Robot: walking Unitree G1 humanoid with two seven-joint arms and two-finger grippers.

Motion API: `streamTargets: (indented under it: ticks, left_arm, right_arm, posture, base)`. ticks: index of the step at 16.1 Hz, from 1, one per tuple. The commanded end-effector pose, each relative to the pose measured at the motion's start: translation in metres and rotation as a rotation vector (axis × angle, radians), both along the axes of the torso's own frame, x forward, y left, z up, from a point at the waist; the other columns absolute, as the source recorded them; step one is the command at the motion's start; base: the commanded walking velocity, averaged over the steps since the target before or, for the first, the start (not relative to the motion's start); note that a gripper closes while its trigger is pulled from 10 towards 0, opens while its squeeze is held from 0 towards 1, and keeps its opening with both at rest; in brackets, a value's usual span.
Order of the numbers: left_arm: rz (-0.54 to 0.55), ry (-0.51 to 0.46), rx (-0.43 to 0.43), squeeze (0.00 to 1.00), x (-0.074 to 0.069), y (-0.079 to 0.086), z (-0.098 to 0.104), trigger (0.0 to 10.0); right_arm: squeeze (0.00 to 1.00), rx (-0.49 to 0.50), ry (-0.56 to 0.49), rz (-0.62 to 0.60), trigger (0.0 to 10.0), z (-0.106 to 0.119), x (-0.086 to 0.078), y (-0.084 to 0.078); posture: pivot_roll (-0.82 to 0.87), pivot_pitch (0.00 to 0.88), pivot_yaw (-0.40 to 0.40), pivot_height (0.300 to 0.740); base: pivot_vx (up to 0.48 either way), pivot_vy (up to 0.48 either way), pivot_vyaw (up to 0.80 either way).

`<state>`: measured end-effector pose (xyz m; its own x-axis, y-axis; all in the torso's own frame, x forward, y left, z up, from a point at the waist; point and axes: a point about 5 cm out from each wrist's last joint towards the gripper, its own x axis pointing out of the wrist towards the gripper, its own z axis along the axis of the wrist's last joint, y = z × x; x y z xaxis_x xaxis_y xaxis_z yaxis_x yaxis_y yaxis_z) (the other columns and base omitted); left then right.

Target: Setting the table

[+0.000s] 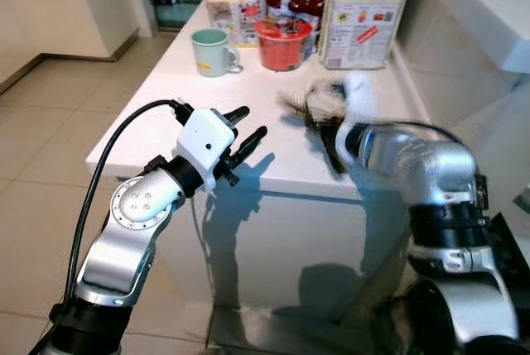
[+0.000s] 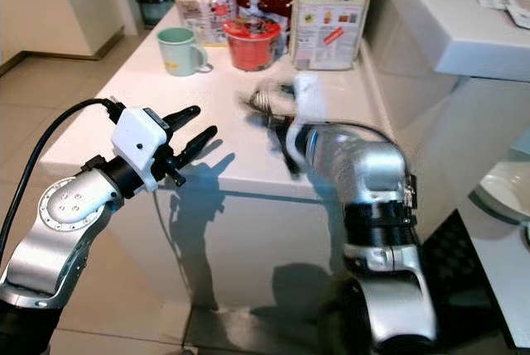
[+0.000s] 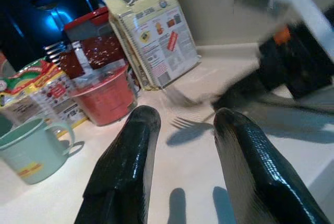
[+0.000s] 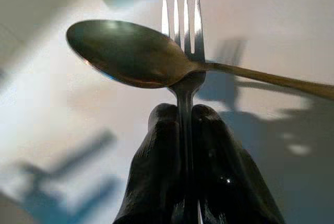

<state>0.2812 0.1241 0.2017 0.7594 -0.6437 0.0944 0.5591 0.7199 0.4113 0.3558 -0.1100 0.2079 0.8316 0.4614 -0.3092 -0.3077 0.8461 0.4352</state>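
Left gripper (image 1: 248, 133): held left of centre at the near edge of the white table (image 1: 273, 165), its fingers spread and nothing carried, probably kept ready to help
Right gripper (image 4: 183, 130): pressed together on the fork (image 4: 183, 51), pinched by the handle so the tines point forward for laying down
Spoon (image 4: 130, 51): seen crossing the fork at its neck; whether it is also clamped cannot be told
Cutlery position: blurred right of centre above the table
Green mug (image 1: 212, 51): set in the upper left
Red bowl (image 1: 284, 43): placed beside it, in front of food packages (image 1: 364, 11) grouped at the far end
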Motion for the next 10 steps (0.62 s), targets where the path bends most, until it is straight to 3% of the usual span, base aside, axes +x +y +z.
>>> streamTargets:
  ticks: [1, 2, 3, 5, 10]
  left_arm:
    - [-0.008, -0.006, 0.014, 0.0, 0.001, 0.0, 0.001, 10.0]
    - [-0.008, -0.007, 0.013, 0.0, 0.001, -0.001, 0.001, 10.0]
    - [-0.009, -0.007, 0.011, 0.0, 0.001, -0.001, 0.001, 10.0]
    - [-0.009, -0.007, 0.01, 0.0, 0.001, -0.001, 0.0, 10.0]
    - [-0.007, -0.013, 0.013, 0.0, 0.001, -0.001, 0.001, 10.0]
  right_arm:
    - [0.0, 0.138, -0.02, -0.016, 0.0, 0.015, 0.003, -0.007]
    - [0.0, 0.178, -0.009, -0.012, 0.0, 0.015, 0.002, -0.007]
    - [0.0, 0.292, 0.033, -0.044, 0.0, 0.014, 0.005, -0.012]
    - [0.0, 0.423, 0.073, -0.116, 0.0, 0.011, 0.009, -0.022]
    - [0.0, 0.465, 0.075, -0.118, 0.0, 0.017, 0.009, -0.019]
  posture:
    - [0.0, 0.0, 0.014, 0.74]
    - [0.0, 0.0, 0.014, 0.74]
    - [0.0, 0.0, 0.014, 0.74]
    - [0.0, 0.0, 0.012, 0.74]
    - [0.0, 0.0, 0.013, 0.74]
  base:
    - [0.0, 0.0, 0.0]
    - [0.0, 0.0, 0.0]
    - [0.0, 0.0, 0.0]
    - [0.0, 0.0, 0.0]
    - [0.0, 0.0, 0.0]
